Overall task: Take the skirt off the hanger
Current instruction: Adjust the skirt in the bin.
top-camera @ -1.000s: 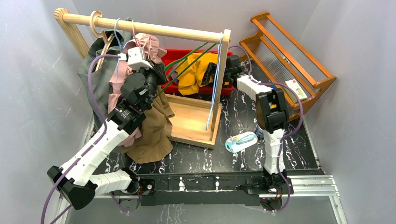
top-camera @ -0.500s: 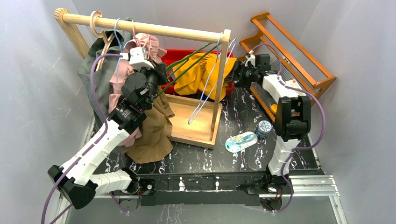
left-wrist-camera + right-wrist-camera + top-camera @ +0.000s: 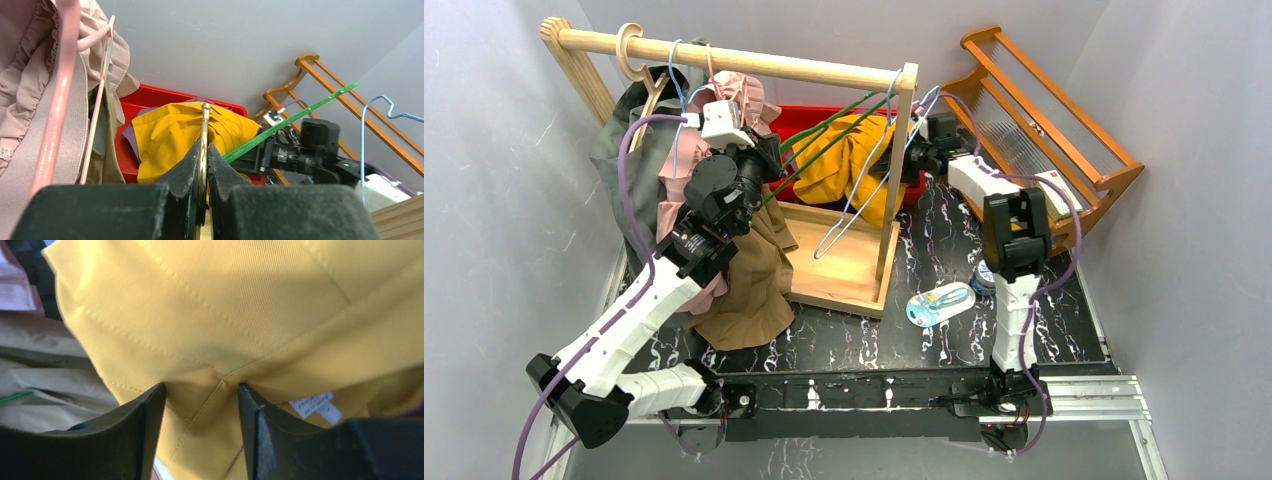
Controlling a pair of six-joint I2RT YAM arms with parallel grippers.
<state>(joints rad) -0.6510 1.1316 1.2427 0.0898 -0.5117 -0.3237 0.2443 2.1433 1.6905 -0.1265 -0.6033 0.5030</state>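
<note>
Yellow skirt (image 3: 849,160) at twelve o'clock in the top view, bunched under the right end of the wooden rail (image 3: 744,62) and spilling over the red bin (image 3: 824,112). The green hanger (image 3: 824,135) slants across its nine o'clock side.

In comes the right pincer (image 3: 914,150) at the skirt's three o'clock edge. On its wrist camera the pincer (image 3: 200,400) has a fold of yellow cloth gathered between its fingers (image 3: 145,440), seams puckering at the pinch, a white label just off at five o'clock.

Over at nine o'clock of the skirt, the left pincer (image 3: 769,152) sits among the hanging clothes. Its wrist view shows the pincer (image 3: 202,160) squeezed narrow on a thin brass rod (image 3: 204,125) standing upright, the skirt just behind it. Down on the desk (image 3: 864,345), nothing in hand.
</note>
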